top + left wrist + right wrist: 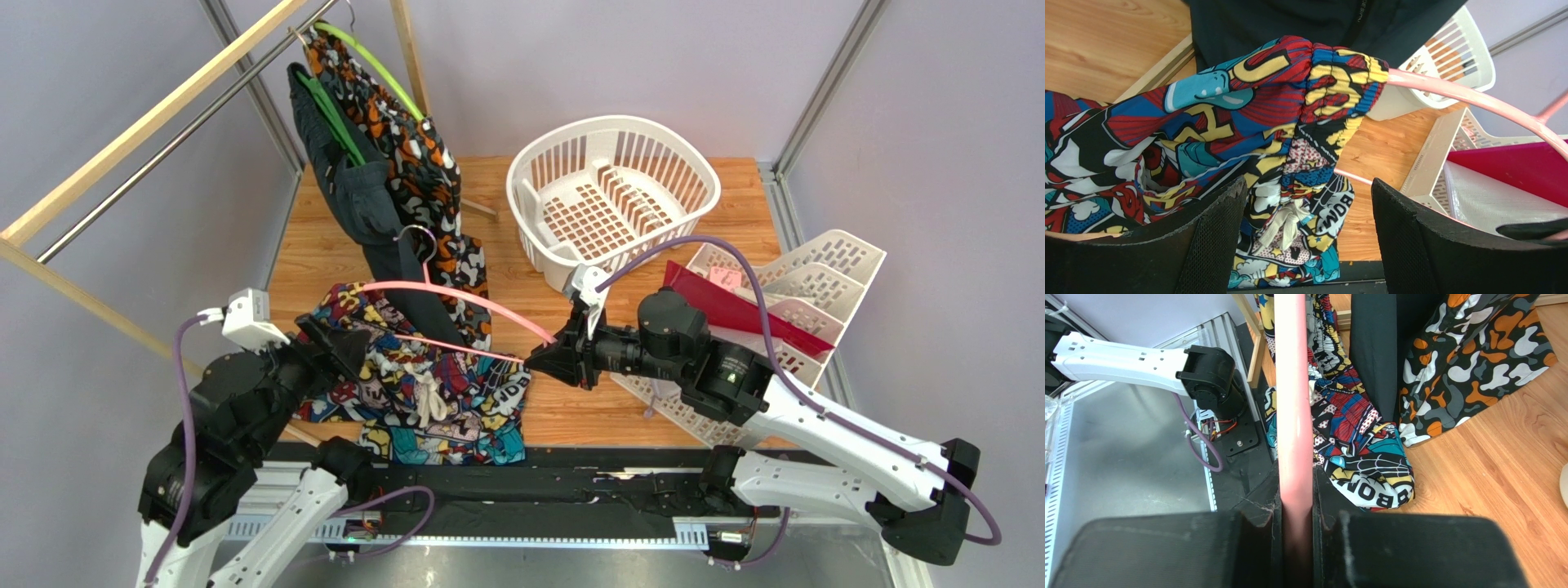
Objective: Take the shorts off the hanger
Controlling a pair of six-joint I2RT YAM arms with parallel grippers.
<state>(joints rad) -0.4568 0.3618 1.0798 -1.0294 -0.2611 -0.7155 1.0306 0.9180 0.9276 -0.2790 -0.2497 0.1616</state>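
The multicolour comic-print shorts (417, 392) lie bunched on the table's near left, their waistband still round the left end of the pink hanger (472, 299). The hanger runs from the shorts to my right gripper (548, 358), which is shut on its right end; the pink bar (1293, 416) passes between the shut jaws. My left gripper (334, 349) is open at the shorts' left edge. In the left wrist view the shorts (1229, 128) sit just ahead of the open gripper (1309, 233), and the hanger's arm (1475, 101) curves out of the waistband.
An orange-black-white garment (417, 159) and a dark charcoal garment (356, 184) hang on green hangers from the rail at the back left. A white basket (613, 184) stands at the back. A white rack (797, 294) with a red folder stands at the right.
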